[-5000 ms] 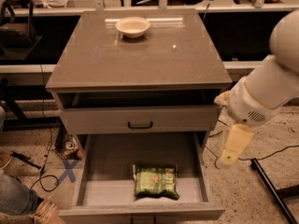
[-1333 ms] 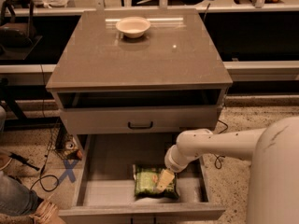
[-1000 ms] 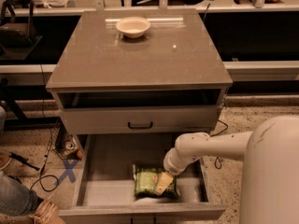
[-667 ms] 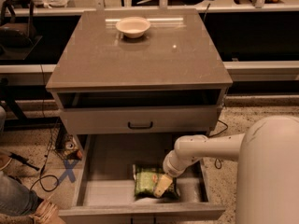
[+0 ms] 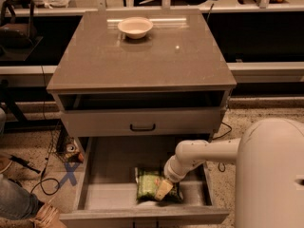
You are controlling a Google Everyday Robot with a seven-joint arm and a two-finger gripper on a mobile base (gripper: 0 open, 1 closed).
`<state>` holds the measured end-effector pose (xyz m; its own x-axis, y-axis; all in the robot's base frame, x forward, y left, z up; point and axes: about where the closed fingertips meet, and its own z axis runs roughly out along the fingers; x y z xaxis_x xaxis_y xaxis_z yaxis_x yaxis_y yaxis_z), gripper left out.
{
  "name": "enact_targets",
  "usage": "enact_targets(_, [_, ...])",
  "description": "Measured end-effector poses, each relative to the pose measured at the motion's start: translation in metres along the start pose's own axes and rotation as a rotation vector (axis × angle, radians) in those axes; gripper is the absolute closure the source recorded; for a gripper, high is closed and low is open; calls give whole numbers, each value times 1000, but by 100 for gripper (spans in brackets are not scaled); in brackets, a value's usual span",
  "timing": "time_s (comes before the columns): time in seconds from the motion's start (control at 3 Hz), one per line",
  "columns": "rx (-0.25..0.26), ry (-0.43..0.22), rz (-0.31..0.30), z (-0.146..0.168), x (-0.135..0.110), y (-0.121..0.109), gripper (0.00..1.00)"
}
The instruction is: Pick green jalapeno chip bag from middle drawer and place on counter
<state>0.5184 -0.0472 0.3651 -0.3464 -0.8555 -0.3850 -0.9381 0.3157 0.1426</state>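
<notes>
The green jalapeno chip bag (image 5: 149, 185) lies flat on the floor of the open middle drawer (image 5: 109, 196), right of its middle and near its front. My gripper (image 5: 164, 190) reaches down into the drawer from the right on a white arm. Its pale fingertips rest on the right part of the bag. The counter (image 5: 142, 56) is the glossy grey-brown top of the cabinet, above and behind the drawer.
A white bowl (image 5: 135, 27) stands at the back of the counter. A shallower drawer front with a black handle (image 5: 142, 127) sits above the open drawer. A pale ledge with metal posts (image 5: 166, 6) runs behind. Cables and a blue tape cross (image 5: 69, 174) lie on the floor at left.
Five seconds ago the arm was raised right of the cabinet; it has since come down into the drawer. Over the last second the gripper has edged slightly left and lower on the bag.
</notes>
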Motion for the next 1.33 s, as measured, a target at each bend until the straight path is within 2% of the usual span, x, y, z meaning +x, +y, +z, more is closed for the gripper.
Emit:
enact_targets(0.33, [-9, -6, 8, 5, 2, 2, 38])
enact_targets(0.67, [9, -50, 17, -8, 3, 3, 61])
enact_targets(1.0, [66, -150, -2, -53, -5, 8, 84])
enact_targets(1.33, [151, -265, -95, -128, -24, 24, 100])
